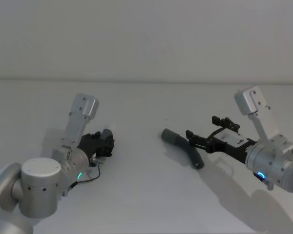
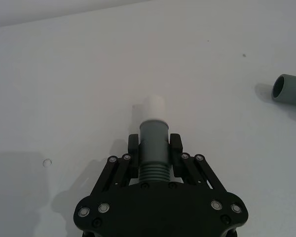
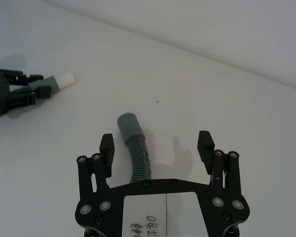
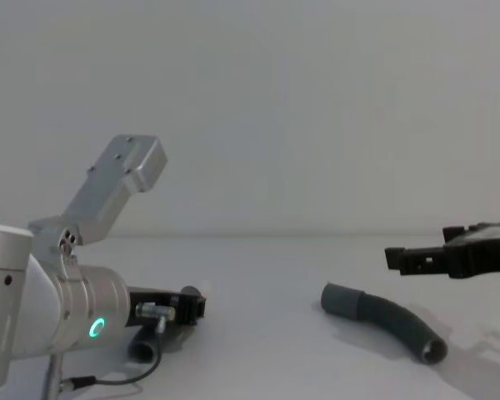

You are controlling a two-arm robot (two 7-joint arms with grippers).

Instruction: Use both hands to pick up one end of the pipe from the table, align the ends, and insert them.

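So nearest the robot, the left gripper (image 2: 155,147) was clamped on the short hose (image 2: 154,173), pinching it right at the smooth cuff (image 2: 154,134), with the white tip (image 2: 153,107) poking out past the fingers. That makes sense to me: grab close to the mating end and you can steer it, while the tip stays free to go in. It sat low over the table (image 1: 146,195), and I honestly couldn't tell whether the hose was clear of the surface. Over on the other side, the right gripper (image 3: 156,142) hung above the long hose (image 3: 139,160) with its jaws spread wide, not touching it. The hose lay flat on the table and ran out from under the palm between the two fingers, so it looked lined up for a straight drop and squeeze. Farther out, its collar (image 3: 128,123) pointed roughly toward the middle of the table, well apart from the tip. My read: one half was in hand, the other not yet picked up, and aligning plus inserting was all to come.
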